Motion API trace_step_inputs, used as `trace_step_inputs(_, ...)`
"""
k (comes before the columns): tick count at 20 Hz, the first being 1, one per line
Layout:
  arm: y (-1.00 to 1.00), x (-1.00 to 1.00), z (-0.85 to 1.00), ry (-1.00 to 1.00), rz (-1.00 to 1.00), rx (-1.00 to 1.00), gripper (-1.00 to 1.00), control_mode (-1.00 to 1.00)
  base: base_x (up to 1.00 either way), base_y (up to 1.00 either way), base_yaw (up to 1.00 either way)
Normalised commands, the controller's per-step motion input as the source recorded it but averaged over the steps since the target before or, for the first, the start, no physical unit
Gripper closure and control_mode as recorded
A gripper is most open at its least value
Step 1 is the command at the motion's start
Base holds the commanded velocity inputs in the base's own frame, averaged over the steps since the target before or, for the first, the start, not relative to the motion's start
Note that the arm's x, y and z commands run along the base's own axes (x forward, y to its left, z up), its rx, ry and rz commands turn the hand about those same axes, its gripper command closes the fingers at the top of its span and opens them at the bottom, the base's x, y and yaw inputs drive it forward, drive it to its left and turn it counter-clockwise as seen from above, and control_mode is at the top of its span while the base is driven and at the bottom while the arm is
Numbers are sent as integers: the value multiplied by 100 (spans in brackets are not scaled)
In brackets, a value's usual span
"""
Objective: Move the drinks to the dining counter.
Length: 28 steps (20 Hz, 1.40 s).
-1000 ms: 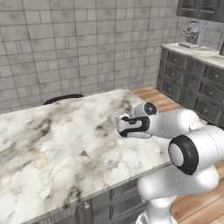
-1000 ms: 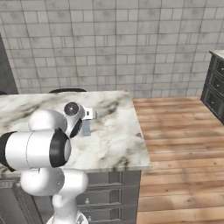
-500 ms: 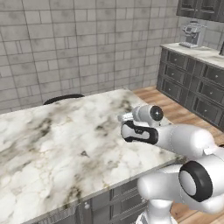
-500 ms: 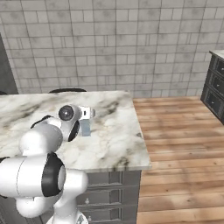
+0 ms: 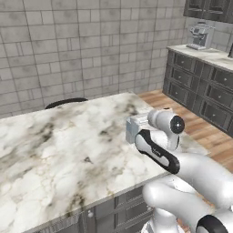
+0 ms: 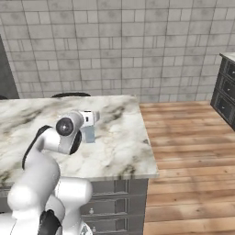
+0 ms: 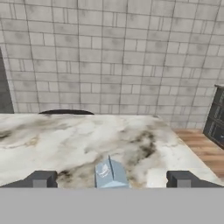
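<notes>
1. Standing upright on the dining counter (image 5: 68,150), near its right-hand end, is the light blue-grey carton (image 7: 110,174), its gabled top pointing straight up.
2. A grey tiled wall (image 6: 114,46) rises behind the slab, and a dark curved chair back (image 5: 66,103) shows past its far edge.
3. Dark panelled cabinets (image 5: 200,93) carry a coffee machine (image 5: 199,35) across a strip of wooden floor (image 6: 188,151).
4. In both base views the robot's own wrist covers part of the carton; nothing else stands near it on the marble.
5. The gripper (image 7: 110,179) is spread wide, one fingertip on each side of the carton, neither touching it.
</notes>
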Motion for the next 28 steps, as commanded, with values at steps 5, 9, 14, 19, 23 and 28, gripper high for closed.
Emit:
trace_step_inputs(5, -12, -77, 30, -17, 0, 0, -100, -100, 0, 0, 0)
trace_step_inputs(9, -11, -90, 24, -18, 0, 0, -100, -100, 0, 0, 0)
trace_step_inputs(14, -9, -90, 15, -15, 0, 0, -100, -100, 0, 0, 0)
trace_step_inputs(19, -1, -73, 5, -5, 0, 0, -100, -100, 0, 0, 0)
trace_step_inputs(23, 0, 0, 0, 0, 0, 0, -100, 100, -4, 0, 2)
trace_step_inputs(28, 0, 0, 0, 0, 0, 0, -100, 100, -61, -1, 0)
